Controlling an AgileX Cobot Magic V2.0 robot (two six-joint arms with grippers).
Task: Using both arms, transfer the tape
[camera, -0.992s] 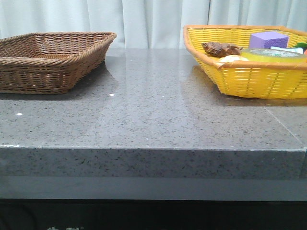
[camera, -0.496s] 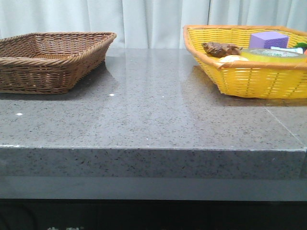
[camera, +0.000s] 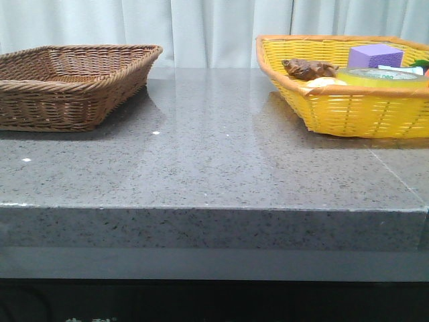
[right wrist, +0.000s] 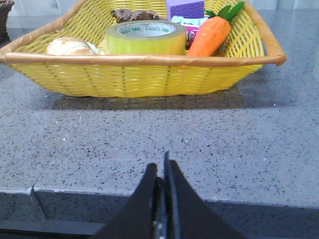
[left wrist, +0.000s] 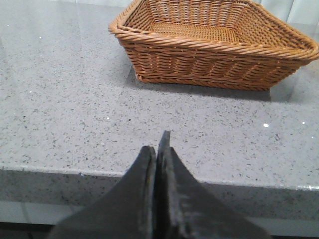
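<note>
Left pincer [left wrist: 158, 149]: both fingers pressed together, no gap visible, nothing held. It hangs at the near edge of the grey speckled table [left wrist: 75, 109], facing the brown wicker basket [left wrist: 214, 47], which stands well apart from it further onto the table. That basket's interior, as far as visible, shows only its woven floor.

Right pincer [right wrist: 162, 172]: fingers likewise closed against each other, nothing between them. It sits at the near table edge, pointed at the yellow basket [right wrist: 139, 79], well apart from it.

Contents of the yellow basket, taken as landmark: the tape [right wrist: 145, 37] lies flat inside, near the middle, core opening upward, green lettering visible on the white inner ring. Just beside it, toward the brown basket's side, a pale bread roll [right wrist: 72, 46] rests against the near wall. On the tape's other side an orange toy carrot [right wrist: 209, 35] with green leaves leans tilted against the basket's interior. Behind the tape stands a purple block [right wrist: 184, 8]; a brown, irregular object [right wrist: 134, 15] lies toward the back, its kind not discernible.

In the front view neither pincer appears; the tape [camera: 382, 76] shows just above the yellow basket's [camera: 348, 111] rim, the brown wicker basket [camera: 67, 87] well apart across the table [camera: 214, 161].
</note>
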